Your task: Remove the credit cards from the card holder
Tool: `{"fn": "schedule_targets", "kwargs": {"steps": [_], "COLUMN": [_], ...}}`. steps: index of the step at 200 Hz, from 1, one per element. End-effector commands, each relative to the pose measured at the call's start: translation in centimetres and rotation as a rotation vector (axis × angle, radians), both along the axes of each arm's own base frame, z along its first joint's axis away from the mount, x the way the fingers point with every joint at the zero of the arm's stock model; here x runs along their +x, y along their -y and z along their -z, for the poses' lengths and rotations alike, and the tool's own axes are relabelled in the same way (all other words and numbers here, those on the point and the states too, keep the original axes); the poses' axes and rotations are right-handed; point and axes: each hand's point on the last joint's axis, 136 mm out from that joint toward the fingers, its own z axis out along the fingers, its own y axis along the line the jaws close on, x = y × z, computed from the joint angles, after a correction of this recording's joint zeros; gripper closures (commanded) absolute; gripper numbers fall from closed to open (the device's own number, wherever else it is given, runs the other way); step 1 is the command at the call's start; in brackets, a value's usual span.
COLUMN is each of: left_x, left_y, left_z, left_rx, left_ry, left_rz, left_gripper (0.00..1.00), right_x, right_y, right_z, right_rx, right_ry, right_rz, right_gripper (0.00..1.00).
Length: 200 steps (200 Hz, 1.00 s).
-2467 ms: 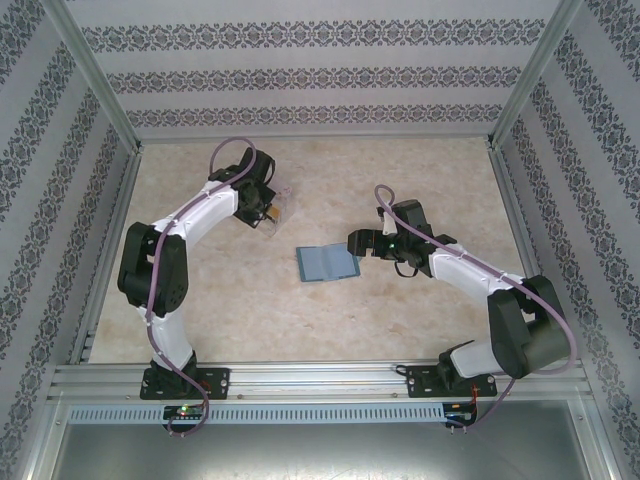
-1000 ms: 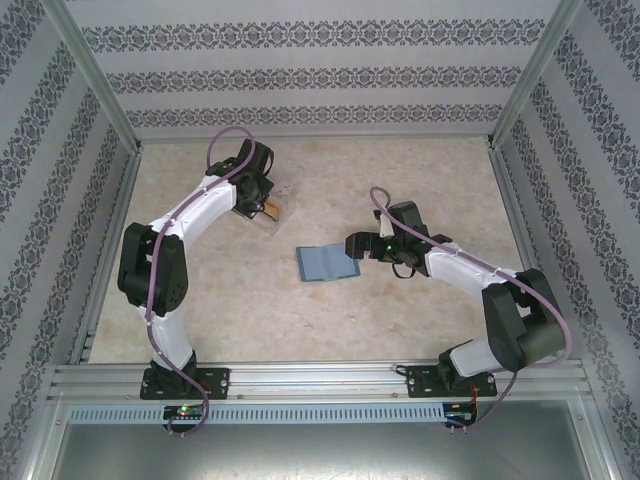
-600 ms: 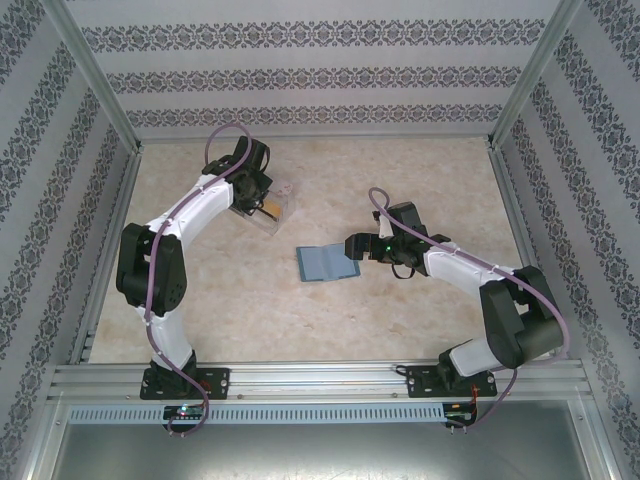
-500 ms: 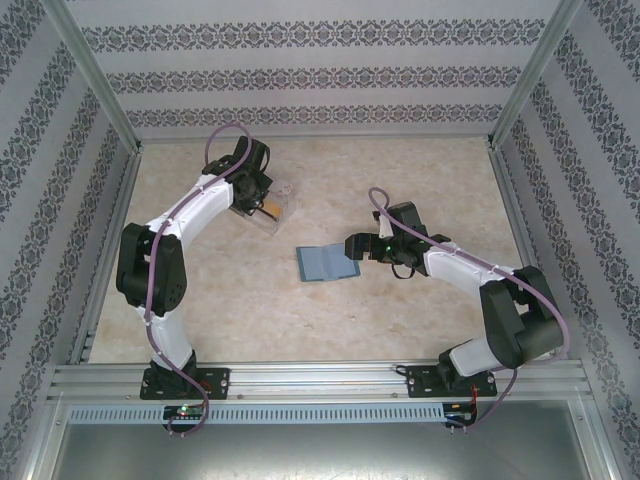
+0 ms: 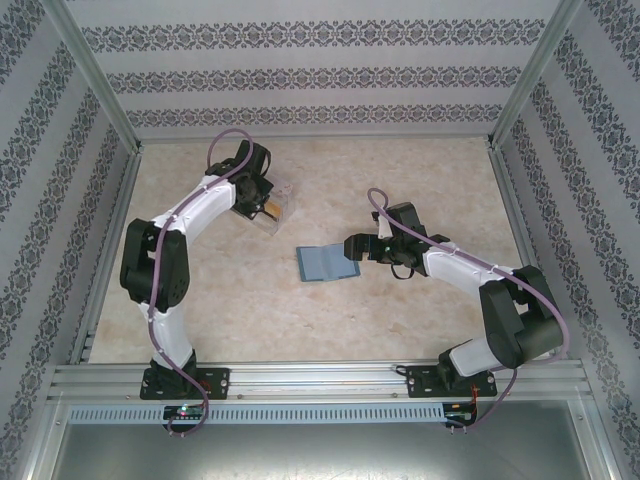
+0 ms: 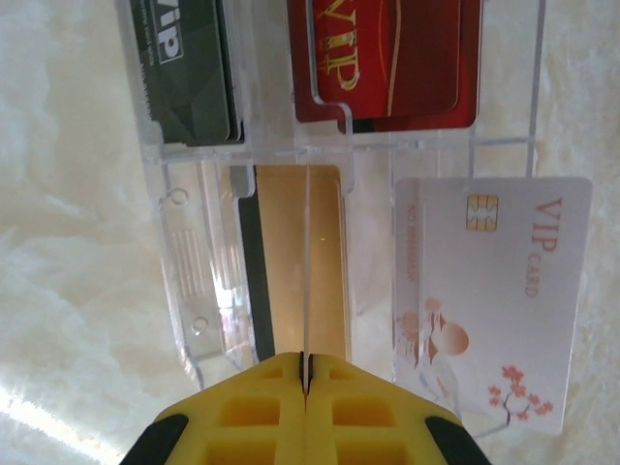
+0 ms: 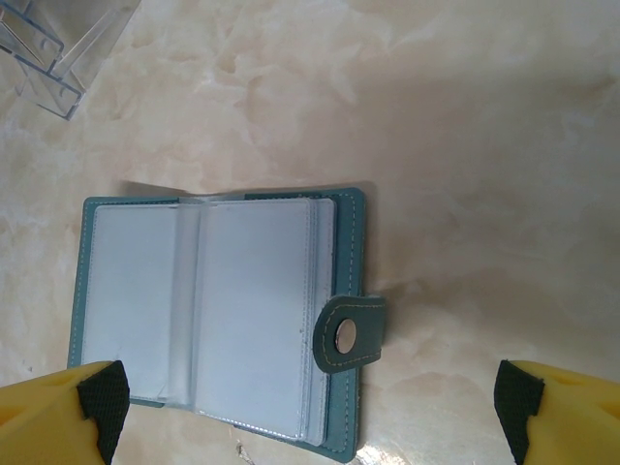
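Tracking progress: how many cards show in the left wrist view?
5: dark card top-left in the tray, red card top-right, gold card in the middle slot, a thin card edge-on in the left tool, white card lower right. Others may be stacked beneath.

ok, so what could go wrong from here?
Left claw is shut on a thin card above the gold card and the clear tray; how firmly it grips is unclear, so retracting may drag card or tray.
White card overhangs the tray's side wall; a bump could knock it out.
Right claw hangs open over the card holder, whose sleeves look empty; closing might just snag them.
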Motion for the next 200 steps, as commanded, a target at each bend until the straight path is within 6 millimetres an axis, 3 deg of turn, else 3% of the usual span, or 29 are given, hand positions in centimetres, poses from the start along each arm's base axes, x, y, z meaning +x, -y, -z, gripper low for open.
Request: {"fn": "schedule_targets", "kwargs": {"steps": [1,40,91,163,200], "left_x": [0.8,1.2,2.1,2.7,1.7], "left_y": [-0.4,0.6,1.5,2.2,1.5], "left_z": [0.1,1.2,0.9,-1.1,-3.7], "left_rx": [0.001,-0.056,-0.082,-0.085,-0.041], "left_ry": [-0.024,-0.043,-0.025,0.021,0.070], "left_rz": [-0.001,0.007,0.050,0.136,0.192], "left_gripper": [0.96,0.87,0.79,0.70,0.63], "right_x": [0.4,0.4,0.5,0.5,0.4], "right_y": [-0.6,-0.6,-0.6,-0.6,-0.6], "right_z": [-0.6,-0.5,-0.5,-0.4,-1.0], "right_rx": [0.003,0.002,-0.001,-0.001,0.000], "right_ry": [0.021,0.018,0.017,0.013,0.030], "right_rz": [-0.025,-0.023,-0.023,-0.024,-0.027], "right_gripper": [0.02,0.02,0.02,0.02,0.03]}}
